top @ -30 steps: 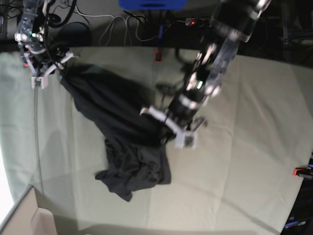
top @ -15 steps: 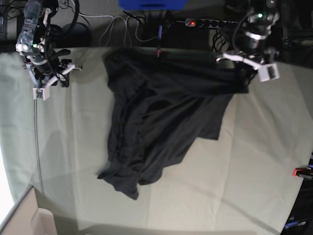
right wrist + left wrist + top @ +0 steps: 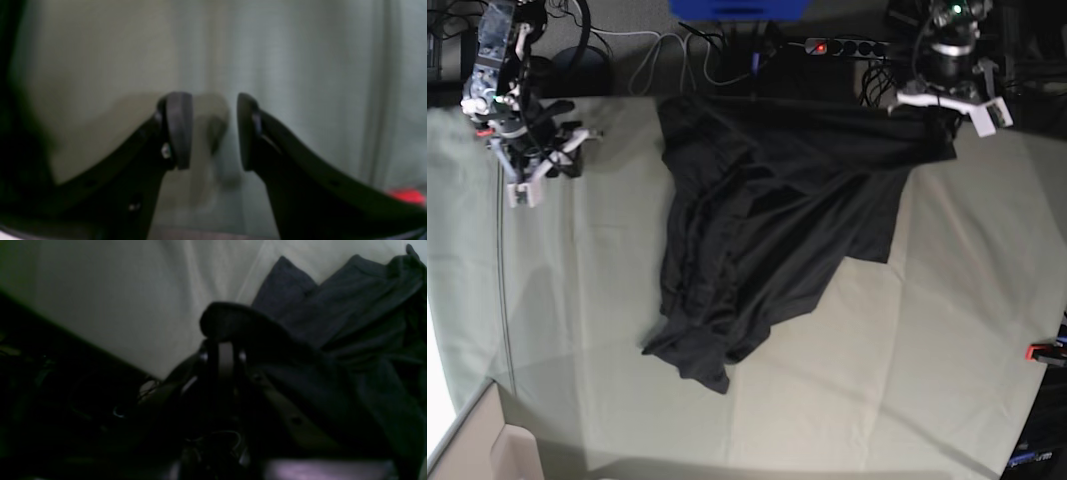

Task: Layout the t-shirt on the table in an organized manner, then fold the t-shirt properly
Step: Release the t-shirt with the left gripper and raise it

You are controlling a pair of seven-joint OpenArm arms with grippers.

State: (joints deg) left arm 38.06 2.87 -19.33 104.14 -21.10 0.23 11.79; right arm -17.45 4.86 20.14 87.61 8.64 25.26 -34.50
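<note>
The charcoal t-shirt lies crumpled on the table, stretched along the far edge and trailing down to a bunched end near the middle. My left gripper is at the far right edge, shut on the shirt's upper corner. In the left wrist view, dark cloth drapes over the closed left gripper. My right gripper hovers at the far left, apart from the shirt. In the right wrist view, the right gripper is open with only pale table cloth between its fingers.
A red clamp grips the table's right edge, and another red clamp shows in the right wrist view. Behind the far edge are a power strip, cables and a blue box. A cardboard box sits at the bottom left.
My left gripper has pulled the shirt from mid-table to the far right edge, spreading it out. The right gripper has shifted slightly.
</note>
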